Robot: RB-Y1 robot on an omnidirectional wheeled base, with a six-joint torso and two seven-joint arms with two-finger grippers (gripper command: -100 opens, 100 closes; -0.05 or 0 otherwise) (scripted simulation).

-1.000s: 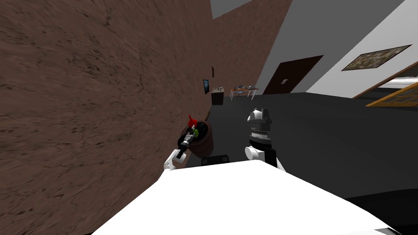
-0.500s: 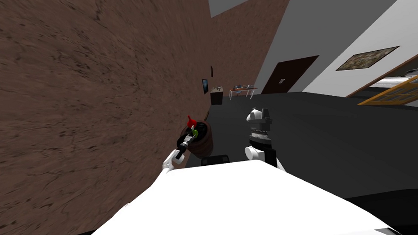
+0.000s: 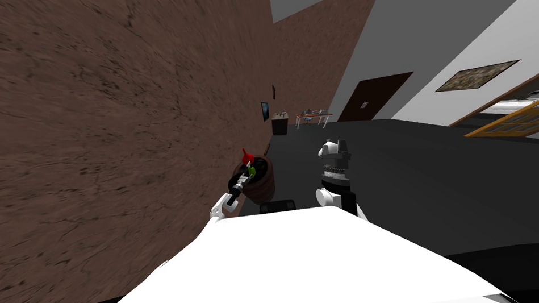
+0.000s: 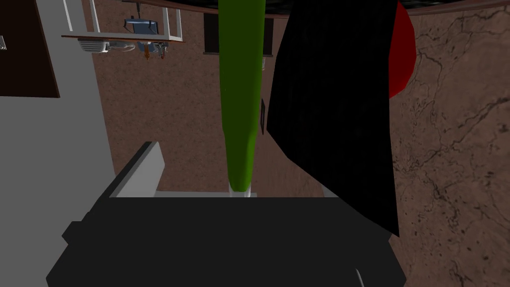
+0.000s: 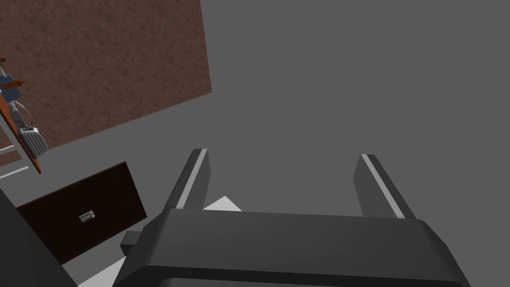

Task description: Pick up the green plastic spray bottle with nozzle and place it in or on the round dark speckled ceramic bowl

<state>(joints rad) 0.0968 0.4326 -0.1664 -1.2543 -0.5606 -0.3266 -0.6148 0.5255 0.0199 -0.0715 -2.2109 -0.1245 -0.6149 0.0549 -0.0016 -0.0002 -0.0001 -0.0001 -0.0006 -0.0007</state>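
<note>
green shaft of the spray bottle (image 4: 241, 99) rises between the fingers of the left gripper (image 4: 234, 149), which stand spread wide. the one finger (image 4: 147, 167) in plain sight is clear of the shaft, so the hand is released rather than clenched. a broad black shape (image 4: 338, 114) with a red patch (image 4: 402, 60) at its far side sits just beside the shaft and covers the other finger; what it is i cannot tell. the head view adds what the wrist view lacks: the hand hangs at the dark mouth of a round, brown-sided bowl (image 3: 267, 187), green over the opening and a red tip (image 3: 246, 157) above it, close against the brown wall (image 3: 91, 137). the green shaft runs along the gripper's reach, the red part off to its side. the right gripper (image 5: 283, 155) is raised well apart, fingers spread on nothing. far off stand a table (image 3: 313, 116), a small cabinet (image 3: 280, 125) and a dark door (image 3: 374, 97).
</note>
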